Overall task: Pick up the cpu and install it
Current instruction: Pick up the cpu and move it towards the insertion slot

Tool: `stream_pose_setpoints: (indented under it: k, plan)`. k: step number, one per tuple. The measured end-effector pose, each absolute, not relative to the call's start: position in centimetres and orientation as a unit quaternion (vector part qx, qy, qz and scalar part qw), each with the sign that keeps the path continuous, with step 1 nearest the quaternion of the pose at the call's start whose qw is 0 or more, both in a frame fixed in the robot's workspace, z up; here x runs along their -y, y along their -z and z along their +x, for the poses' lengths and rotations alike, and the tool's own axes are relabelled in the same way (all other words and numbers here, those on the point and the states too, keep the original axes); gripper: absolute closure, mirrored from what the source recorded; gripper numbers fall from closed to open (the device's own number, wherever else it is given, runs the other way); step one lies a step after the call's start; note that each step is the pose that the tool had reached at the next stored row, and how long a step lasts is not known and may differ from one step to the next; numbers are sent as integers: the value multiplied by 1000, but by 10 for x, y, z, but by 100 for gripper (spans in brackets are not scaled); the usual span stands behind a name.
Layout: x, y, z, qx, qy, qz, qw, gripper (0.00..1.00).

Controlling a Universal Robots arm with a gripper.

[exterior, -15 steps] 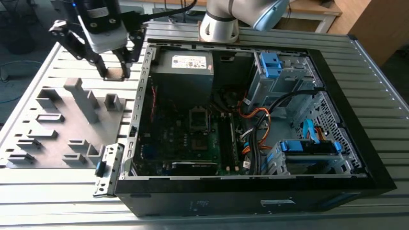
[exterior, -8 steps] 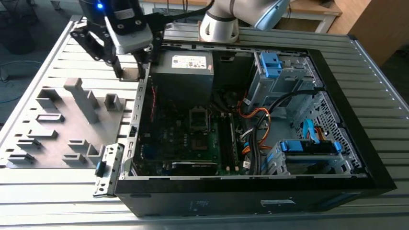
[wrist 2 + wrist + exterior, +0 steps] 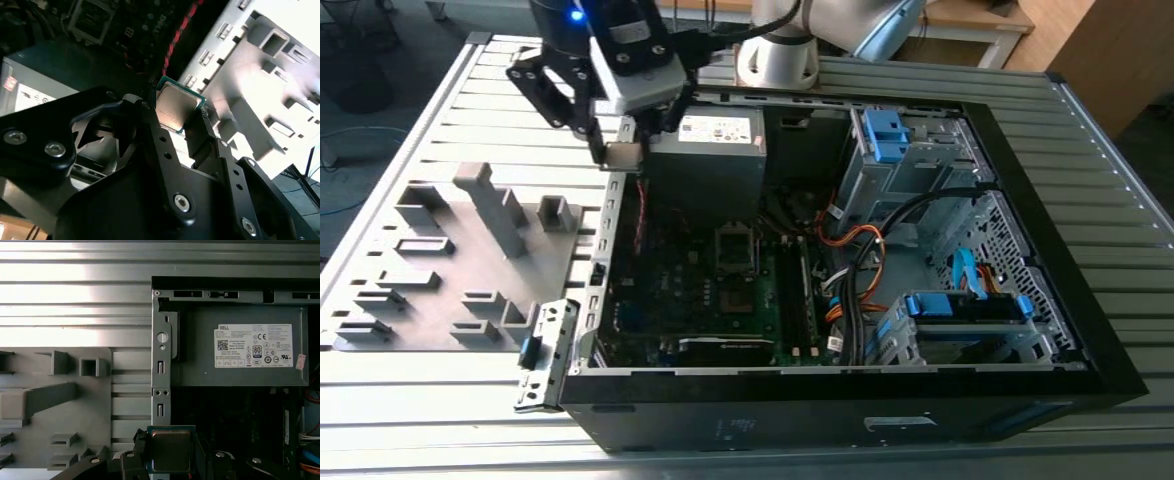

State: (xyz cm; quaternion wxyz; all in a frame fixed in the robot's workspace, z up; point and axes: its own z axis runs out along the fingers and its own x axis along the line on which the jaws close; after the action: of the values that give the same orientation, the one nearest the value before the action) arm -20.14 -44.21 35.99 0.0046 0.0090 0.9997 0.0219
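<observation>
Black two-fingered gripper (image 3: 624, 150), on the arm's wrist, is closed narrowly on the cpu (image 3: 622, 156), a small thin square chip with a silver-grey metal top. One finger (image 3: 148, 120) presses each of two opposite edges.

Beneath everything lies a ribbed, slatted aluminium table (image 3: 427, 385). On it rests a big open black computer case (image 3: 1067, 330), lying on its side with its inside facing up. At the exterior view's left of the case is a flat grey fixture plate (image 3: 467, 260) with raised blocks and slots. Inside the case, at the far end, sits a large grey metal power supply box with a white label (image 3: 714, 150). Nearer is the dark motherboard (image 3: 707, 290), with a square socket frame (image 3: 736, 245) near its middle. Blue drive brackets (image 3: 967, 305) and orange cables (image 3: 854, 240) fill the side at the exterior view's right.

The cpu hangs in the gripper over the case's perforated side wall, between the fixture plate and the power supply and well apart from the socket. In the second wrist view its top (image 3: 176, 106) (image 3: 170, 452) is a pale brushed-metal plate with rounded corners, catching a bright glare. A thin green border of circuit board shows around it. Both free edges stand clear of the fingers.
</observation>
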Motion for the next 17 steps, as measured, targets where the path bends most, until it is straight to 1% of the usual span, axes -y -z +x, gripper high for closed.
stream_pose_setpoints:
  k: [17]
  plan:
    - [442,-360,-128,-1000,-22,9,4,53]
